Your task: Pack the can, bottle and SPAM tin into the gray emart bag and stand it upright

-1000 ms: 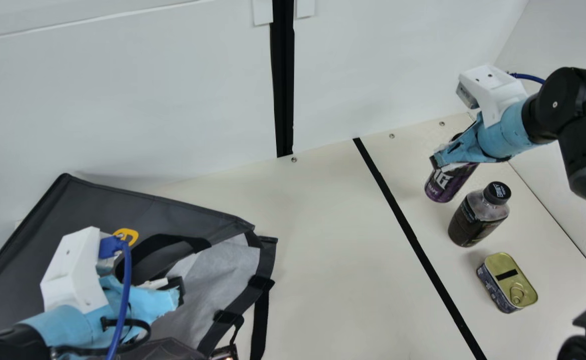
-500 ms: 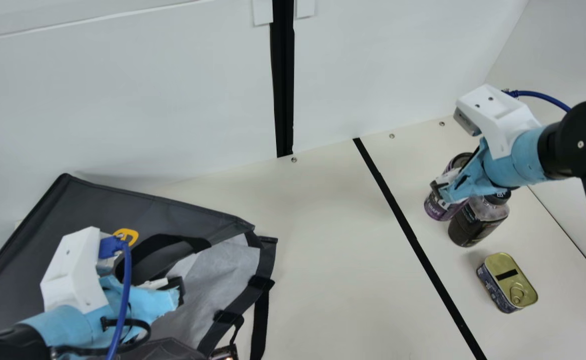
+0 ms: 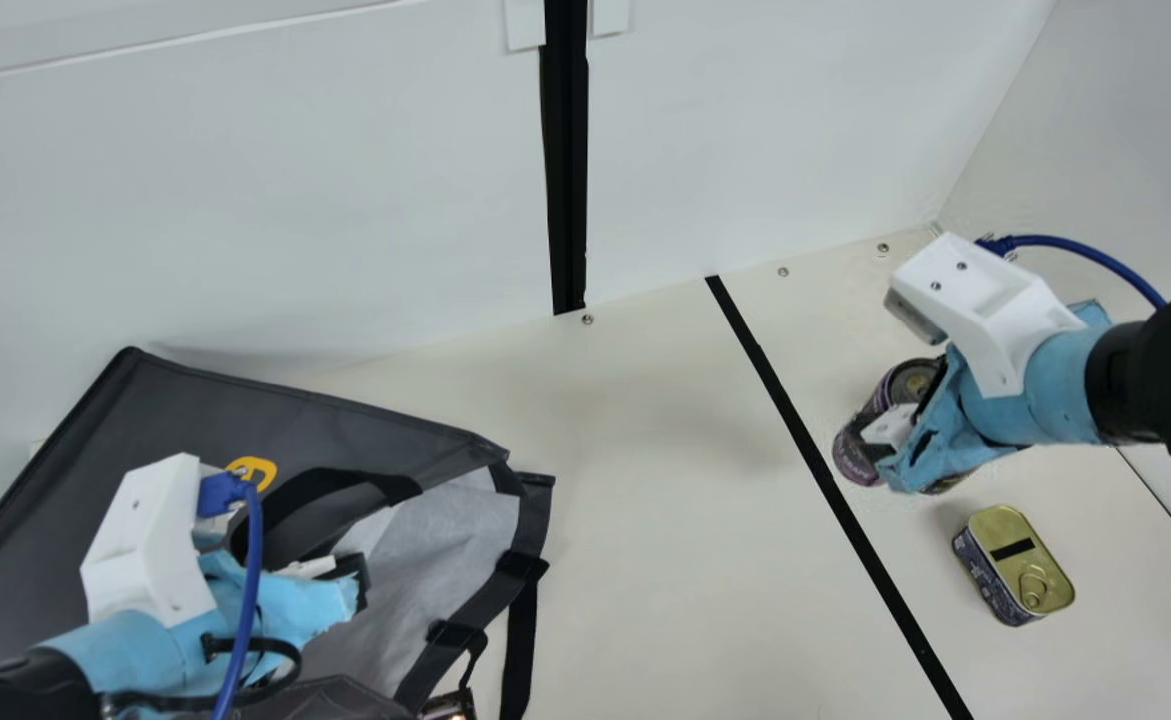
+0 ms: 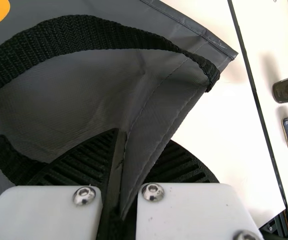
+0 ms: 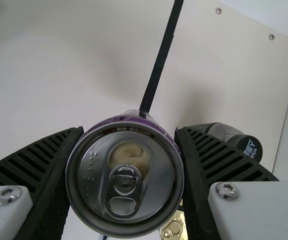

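Clasping a purple metal can (image 3: 848, 458) right of the black tape line (image 3: 795, 427), the right gripper (image 3: 887, 452) is holding its fingers can-wide; left of the line, the left gripper (image 3: 353, 588), nearly closed, is pinching the gray fabric bag (image 3: 135, 430). Dark plastic bottle (image 5: 226, 134) and gold-topped tin (image 3: 1017, 560) are sitting right.

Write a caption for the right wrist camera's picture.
Purple can, tab facing the lens, held in the right gripper, with bottle and SPAM tin beyond.
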